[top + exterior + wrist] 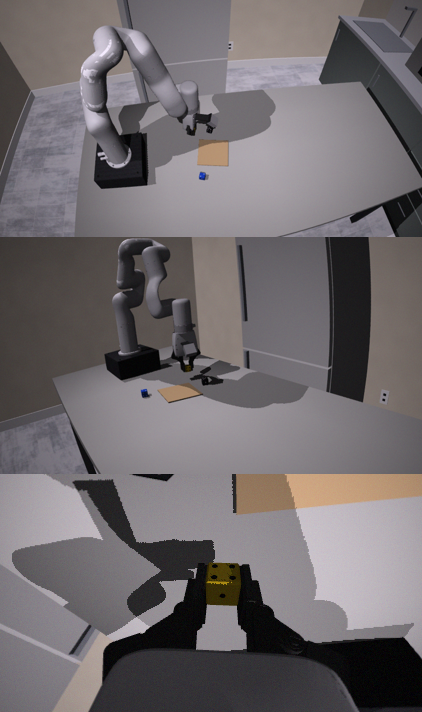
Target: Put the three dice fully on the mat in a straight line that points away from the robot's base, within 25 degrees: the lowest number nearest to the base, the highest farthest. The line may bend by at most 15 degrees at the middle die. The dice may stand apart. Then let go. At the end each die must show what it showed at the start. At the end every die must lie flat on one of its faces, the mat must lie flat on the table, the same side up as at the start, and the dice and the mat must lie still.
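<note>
A: Which step is this?
B: The jaws pinch the yellow die (223, 583), lifted above the bench (295, 153) beside the mat (213, 152).
A: And next?
B: Probably carrying it over the mat and setting it down level.

Top view: high above the worktop (295, 177), looking steeply down, far.
Exterior view: beyond the worktop edge opposite the arm base, facing it, low, far.
Wrist view: behind the hand (223, 591), looking down, close.
Shared: mat (213, 152).
</note>
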Controlling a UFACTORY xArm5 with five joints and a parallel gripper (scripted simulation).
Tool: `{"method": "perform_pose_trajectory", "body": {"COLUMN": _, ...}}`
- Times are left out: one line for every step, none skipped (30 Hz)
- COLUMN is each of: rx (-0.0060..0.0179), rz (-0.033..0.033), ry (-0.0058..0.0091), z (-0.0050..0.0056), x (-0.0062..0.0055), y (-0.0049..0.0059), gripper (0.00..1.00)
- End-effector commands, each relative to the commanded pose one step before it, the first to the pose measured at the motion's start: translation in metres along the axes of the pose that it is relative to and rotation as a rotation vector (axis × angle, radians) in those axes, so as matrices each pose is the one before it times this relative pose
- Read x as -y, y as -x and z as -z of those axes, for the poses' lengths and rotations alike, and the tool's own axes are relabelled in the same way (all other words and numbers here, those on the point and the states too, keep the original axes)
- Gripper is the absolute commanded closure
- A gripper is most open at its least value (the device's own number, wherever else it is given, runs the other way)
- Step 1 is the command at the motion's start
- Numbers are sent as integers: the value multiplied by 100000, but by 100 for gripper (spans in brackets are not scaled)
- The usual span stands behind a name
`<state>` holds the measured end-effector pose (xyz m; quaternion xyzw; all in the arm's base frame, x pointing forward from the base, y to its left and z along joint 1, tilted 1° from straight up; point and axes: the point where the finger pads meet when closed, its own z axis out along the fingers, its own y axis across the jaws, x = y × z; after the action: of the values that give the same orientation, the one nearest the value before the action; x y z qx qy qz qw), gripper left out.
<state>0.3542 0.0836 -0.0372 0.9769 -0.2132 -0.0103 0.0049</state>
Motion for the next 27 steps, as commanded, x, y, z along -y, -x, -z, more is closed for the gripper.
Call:
{"method": "perform_pose_trajectory", "body": {"rx": 154, "rz": -4, "ry": 118, "z": 2807, "x": -38, "y": 60, "gripper": 79}}
{"method": "perform_pose_trajectory", "body": {"rx": 0, "rz": 0, "ry": 0, "z": 674, "x": 3, "y": -2, "gripper": 79}}
{"method": "perform_pose_trajectory", "body": {"rx": 0, "rz": 0, "ry": 0, "z": 604, "x": 3, "y": -2, "gripper": 79}}
{"method": "perform_pose_trajectory", "body": {"rx": 0, "rz": 0, "ry": 0, "z": 515, "x": 0, "y": 1, "gripper": 79}}
{"method": "perform_pose_trajectory", "body": {"rx": 0, "rz": 0, "ry": 0, "z": 410, "x": 3, "y": -2, "gripper": 79}}
{"method": "perform_pose_trajectory", "body": {"rx": 0, "rz": 0, "ry": 0, "z": 305, "x": 1, "y": -1, "gripper": 79}}
{"method": "perform_pose_trajectory", "body": {"rx": 0, "rz": 0, "ry": 0, "z": 204, "x": 0, "y": 1, "gripper": 79}}
{"method": "perform_pose_trajectory", "body": {"rx": 0, "rz": 0, "ry": 0, "z": 115, "x": 0, "y": 1, "gripper": 79}}
{"method": "perform_pose_trajectory", "body": {"rx": 0, "rz": 0, "ry": 0, "z": 46, "x": 0, "y": 1, "gripper": 79}}
{"method": "perform_pose_trajectory", "body": {"rx": 0, "rz": 0, "ry": 0, "z": 7, "x": 0, "y": 0, "gripper": 79}}
{"method": "perform_pose_trajectory", "body": {"rx": 0, "rz": 0, "ry": 0, "z": 0, "x": 0, "y": 0, "gripper": 79}}
{"method": "perform_pose_trajectory", "body": {"rx": 0, "rz": 0, "ry": 0, "z": 0, "x": 0, "y": 0, "gripper": 79}}
{"method": "perform_pose_trajectory", "body": {"rx": 0, "rz": 0, "ry": 0, "z": 0, "x": 0, "y": 0, "gripper": 79}}
{"method": "perform_pose_trajectory", "body": {"rx": 0, "rz": 0, "ry": 0, "z": 0, "x": 0, "y": 0, "gripper": 79}}
{"method": "perform_pose_trajectory", "body": {"rx": 0, "rz": 0, "ry": 0, "z": 0, "x": 0, "y": 0, "gripper": 79}}
{"method": "perform_pose_trajectory", "body": {"rx": 0, "rz": 0, "ry": 0, "z": 0, "x": 0, "y": 0, "gripper": 79}}
{"method": "perform_pose_trajectory", "body": {"rx": 0, "rz": 0, "ry": 0, "z": 0, "x": 0, "y": 0, "gripper": 79}}
{"method": "perform_pose_trajectory", "body": {"rx": 0, "rz": 0, "ry": 0, "z": 0, "x": 0, "y": 0, "gripper": 79}}
{"method": "perform_pose_trajectory", "body": {"rx": 1, "rz": 98, "ry": -2, "z": 2, "x": -20, "y": -21, "gripper": 79}}
{"method": "perform_pose_trajectory", "body": {"rx": 4, "rz": 603, "ry": -12, "z": 10, "x": -123, "y": -129, "gripper": 79}}
{"method": "perform_pose_trajectory", "body": {"rx": 8, "rz": 1411, "ry": -28, "z": 24, "x": -292, "y": -299, "gripper": 79}}
{"method": "perform_pose_trajectory", "body": {"rx": 12, "rz": 2332, "ry": -47, "z": 40, "x": -498, "y": -480, "gripper": 79}}
{"method": "perform_pose_trajectory", "body": {"rx": 13, "rz": 3209, "ry": -65, "z": 55, "x": -717, "y": -630, "gripper": 79}}
{"method": "perform_pose_trajectory", "body": {"rx": 10, "rz": 3922, "ry": -80, "z": 67, "x": -926, "y": -718, "gripper": 79}}
{"method": "perform_pose_trajectory", "body": {"rx": 4, "rz": 4384, "ry": -89, "z": 75, "x": -1096, "y": -728, "gripper": 79}}
{"method": "perform_pose_trajectory", "body": {"rx": -3, "rz": 4544, "ry": -91, "z": 78, "x": -1200, "y": -664, "gripper": 79}}
{"method": "perform_pose_trajectory", "body": {"rx": 0, "rz": 0, "ry": 0, "z": 0, "x": 0, "y": 0, "gripper": 79}}
